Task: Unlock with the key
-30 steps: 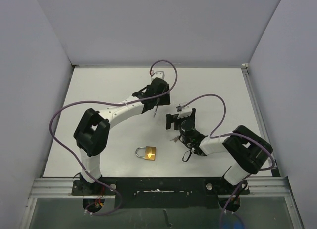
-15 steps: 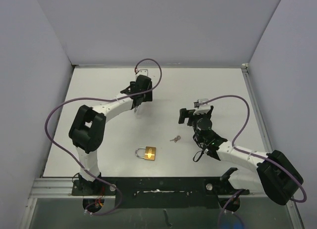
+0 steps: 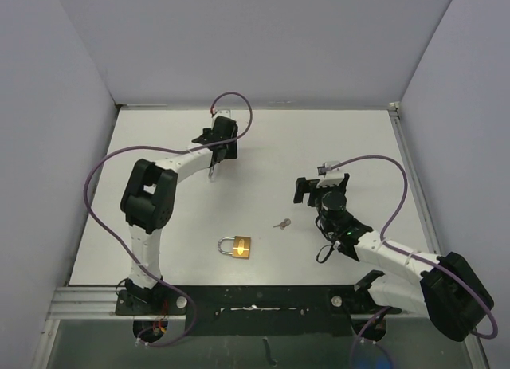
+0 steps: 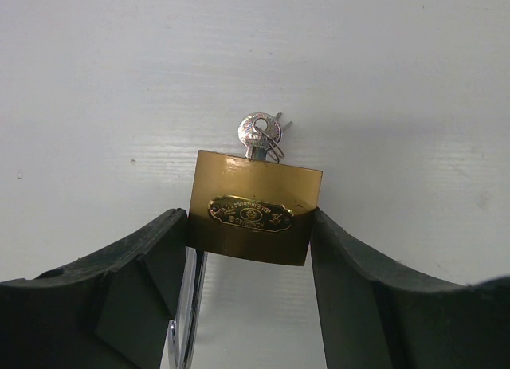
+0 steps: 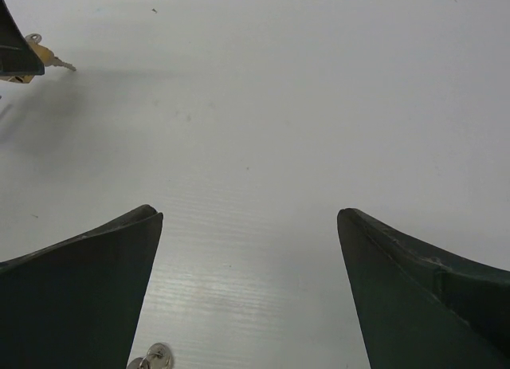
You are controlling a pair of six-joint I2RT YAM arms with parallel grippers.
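Both arms have drawn apart since the earlier frame: the left hand (image 4: pixel 245 215) has swung toward the far left of the bench (image 3: pixel 358 138), and the right hand (image 5: pixel 249 215) has pulled back to the right. The left hand pinches a brass padlock (image 4: pixel 255 224) by its sides, with a key (image 4: pixel 260 136) in its keyhole. The right hand is spread wide and holds nothing. A second padlock (image 3: pixel 237 246) and loose keys (image 3: pixel 281 223) lie on the bench nearer the front.

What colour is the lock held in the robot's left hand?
The lock is golden brass, with a silver key in it. Best seen in the left wrist view.
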